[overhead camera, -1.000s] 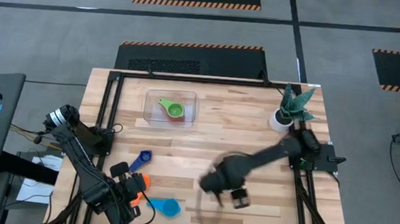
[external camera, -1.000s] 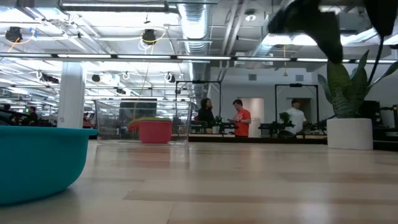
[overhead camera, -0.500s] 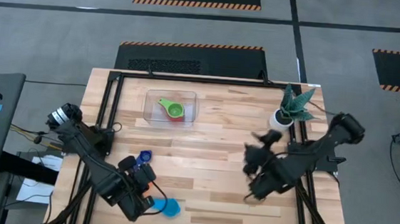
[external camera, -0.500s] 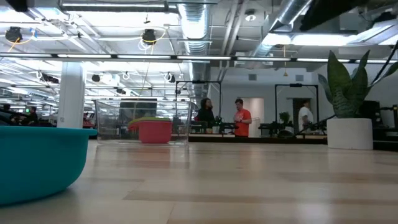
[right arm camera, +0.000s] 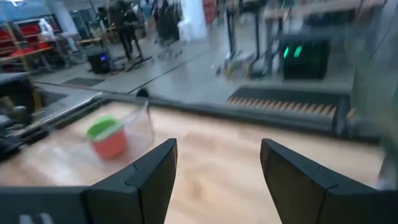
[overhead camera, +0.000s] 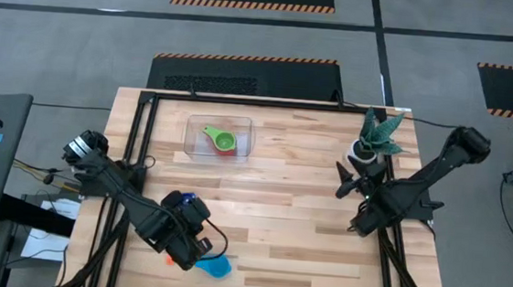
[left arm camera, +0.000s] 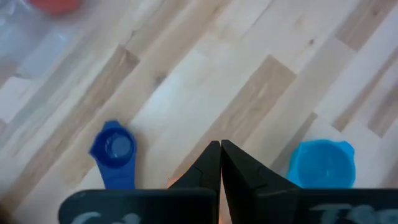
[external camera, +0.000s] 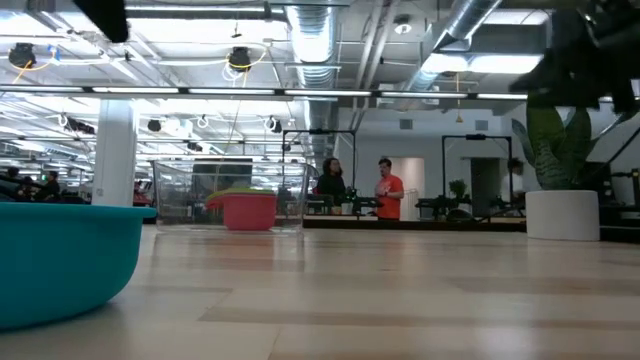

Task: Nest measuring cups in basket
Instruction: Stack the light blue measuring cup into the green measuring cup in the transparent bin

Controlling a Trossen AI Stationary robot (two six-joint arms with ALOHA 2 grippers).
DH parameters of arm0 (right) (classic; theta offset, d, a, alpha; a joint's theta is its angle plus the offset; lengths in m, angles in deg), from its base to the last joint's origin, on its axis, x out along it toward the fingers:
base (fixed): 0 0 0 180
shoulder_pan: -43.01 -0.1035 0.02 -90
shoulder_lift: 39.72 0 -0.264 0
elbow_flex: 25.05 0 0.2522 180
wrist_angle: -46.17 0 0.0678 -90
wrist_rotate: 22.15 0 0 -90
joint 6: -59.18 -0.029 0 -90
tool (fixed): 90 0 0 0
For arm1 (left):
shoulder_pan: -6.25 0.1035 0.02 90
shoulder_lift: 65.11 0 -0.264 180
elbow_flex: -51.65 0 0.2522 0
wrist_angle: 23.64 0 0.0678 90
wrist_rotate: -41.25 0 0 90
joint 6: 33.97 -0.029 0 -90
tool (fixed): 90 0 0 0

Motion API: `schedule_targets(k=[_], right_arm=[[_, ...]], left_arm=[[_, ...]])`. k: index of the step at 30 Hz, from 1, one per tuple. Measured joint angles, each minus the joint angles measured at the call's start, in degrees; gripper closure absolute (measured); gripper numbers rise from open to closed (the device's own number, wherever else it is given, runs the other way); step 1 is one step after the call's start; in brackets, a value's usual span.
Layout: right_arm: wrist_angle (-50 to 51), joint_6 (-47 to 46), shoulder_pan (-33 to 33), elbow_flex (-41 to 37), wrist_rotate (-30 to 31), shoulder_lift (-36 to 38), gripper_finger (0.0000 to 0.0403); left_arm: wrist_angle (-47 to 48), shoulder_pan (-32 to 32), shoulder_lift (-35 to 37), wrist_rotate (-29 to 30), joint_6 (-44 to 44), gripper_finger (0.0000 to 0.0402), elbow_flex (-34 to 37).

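Note:
The clear basket (overhead camera: 238, 147) stands at the table's far middle. It holds a green cup (overhead camera: 223, 141) nested in a red cup (external camera: 248, 211). A blue cup (left arm camera: 114, 149) and a light blue cup (left arm camera: 322, 163) lie on the wood near the near-left corner, and an orange sliver (overhead camera: 169, 259) peeks out beside my left arm. My left gripper (left arm camera: 220, 148) is shut and hovers over bare wood between those two cups. My right gripper (right arm camera: 217, 163) is open, raised at the right edge beside the plant. No yellow cup shows.
A white plant pot (overhead camera: 360, 153) with a green plant stands at the far right corner, close to my right arm. Black frame rails (overhead camera: 142, 135) run along the table's left and right sides. The wood between the basket and the near cups is bare. People stand far off in the room.
My right arm has swung from the table's near middle back to the right edge and risen beside the plant. My left gripper has moved from the near-left corner toward the right, over the blue and light blue cups. The cups in the basket have stayed put.

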Motion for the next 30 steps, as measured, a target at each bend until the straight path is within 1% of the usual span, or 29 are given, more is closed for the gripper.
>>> schedule_targets(k=[3, 6, 11, 15, 19, 25, 27, 30], right_arm=[[-7.75, 1.41, -2.23, -4.80, -3.68, 2.40, 0.0148], [-15.52, 7.11, -4.35, -7.55, -6.35, 3.63, 0.0148], [-27.59, 23.02, -5.08, -8.60, -6.88, 4.00, 0.0148], [-36.17, 38.22, -3.99, -8.59, -11.32, 3.89, 0.0148], [-40.41, 46.76, -0.53, -8.59, -16.20, 3.89, 0.0148], [-45.84, 60.86, 7.68, -8.59, -26.59, 3.89, 0.0148], [-48.77, 67.37, 11.26, -8.59, -31.69, 3.89, 0.0148], [-54.33, 78.57, 17.95, -8.59, -43.59, 3.87, 0.0148]], left_arm=[[-0.33, 1.07, 0.00, 0.86, -2.22, 0.0402, 0.00], [-1.23, 2.24, 0.00, 0.88, -5.14, 0.0401, 0.00], [-2.97, 4.54, 0.00, 0.86, -9.18, 0.0401, 0.00], [-4.16, 6.13, 0.00, 0.90, -11.94, 0.0401, 0.00], [-5.48, 7.08, 0.00, 0.62, -14.60, 0.0402, 0.00], [-6.18, 7.32, 0.00, 0.43, -15.78, 0.0401, 0.00], [-6.19, 7.29, 0.00, 0.28, -15.75, 0.0401, 0.00], [-6.18, 7.16, 0.00, -1.29, -15.73, 0.0401, 0.00]])
